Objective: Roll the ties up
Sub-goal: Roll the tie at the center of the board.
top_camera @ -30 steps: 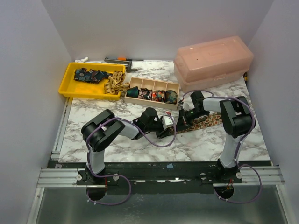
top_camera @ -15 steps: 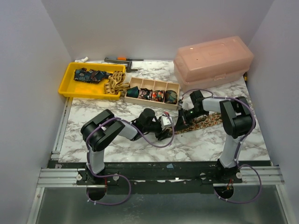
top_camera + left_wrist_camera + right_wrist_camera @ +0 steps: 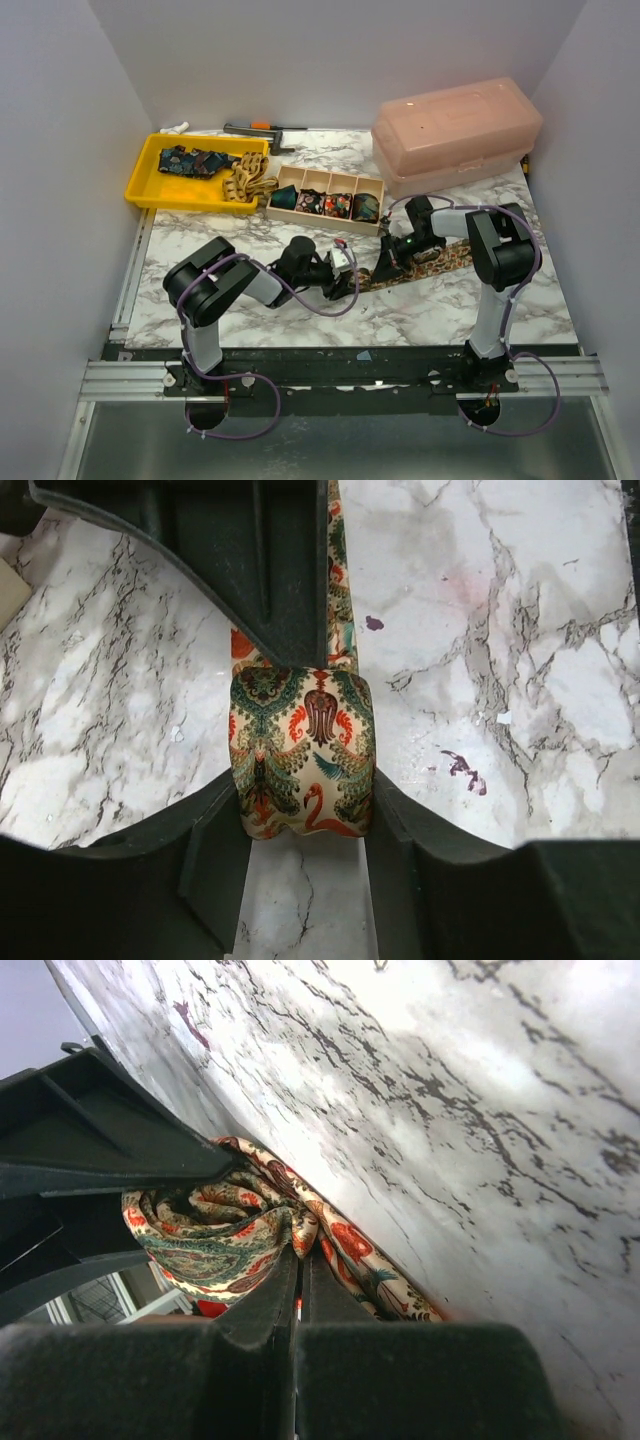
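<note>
A cream tie patterned in red and green [image 3: 440,262] lies flat on the marble table, running right from the two grippers. Its near end is rolled into a coil [image 3: 300,750]. My left gripper [image 3: 347,278] is shut on the sides of that coil, which sits between its fingers [image 3: 215,850] on the table. My right gripper [image 3: 383,264] is just right of the coil, low on the table. In the right wrist view its fingers [image 3: 270,1310] are pressed together on a fold of the tie next to the coil [image 3: 205,1235].
A yellow tray [image 3: 150,190] at the back left holds a dark blue tie [image 3: 190,160] and a tan tie [image 3: 245,178]. A wooden divided box [image 3: 325,182] holds rolled ties. A pink plastic case [image 3: 455,130] stands at the back right. Tools [image 3: 255,127] lie by the back wall.
My left gripper has moved left with the coil in it, and the right gripper has stayed in place. More of the flat tie shows between them.
</note>
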Robot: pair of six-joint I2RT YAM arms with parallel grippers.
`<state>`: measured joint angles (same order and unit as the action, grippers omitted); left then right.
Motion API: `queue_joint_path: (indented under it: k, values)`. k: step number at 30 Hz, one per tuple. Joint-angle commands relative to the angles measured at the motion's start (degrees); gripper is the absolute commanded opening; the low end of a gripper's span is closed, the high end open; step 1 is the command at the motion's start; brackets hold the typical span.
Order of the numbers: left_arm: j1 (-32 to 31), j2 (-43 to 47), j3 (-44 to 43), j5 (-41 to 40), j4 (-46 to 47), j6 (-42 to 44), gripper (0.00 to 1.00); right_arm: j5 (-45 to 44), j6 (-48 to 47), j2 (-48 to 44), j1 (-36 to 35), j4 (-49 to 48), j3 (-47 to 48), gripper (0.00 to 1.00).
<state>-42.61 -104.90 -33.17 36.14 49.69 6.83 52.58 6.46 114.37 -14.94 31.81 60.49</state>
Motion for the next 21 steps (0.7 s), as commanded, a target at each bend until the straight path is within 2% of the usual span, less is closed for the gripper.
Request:
queue_joint_path:
  k: [1, 9, 17, 21]
  values:
    - [-0.8, 2.1, -1.8, 2.7, 3.7, -3.1, 0.45, -8.5, -2.4, 3.0, -0.5, -1.5, -1.1, 0.0]
    - [-3.3, -2.6, -8.4, 0.3, 0.0, -3.6, 0.42, -5.5, -2.0, 2.4, -0.5, -2.3, -1.4, 0.0]
    - [-3.6, -8.3, -11.7, -2.6, -11.7, 1.9, 0.42, -3.7, -1.2, 2.2, -0.5, -2.7, -1.7, 0.0]
    - [-3.6, -8.5, -11.6, -5.1, -20.4, 6.4, 0.35, -4.0, -1.2, 1.9, -0.5, -2.0, -1.2, 0.0]
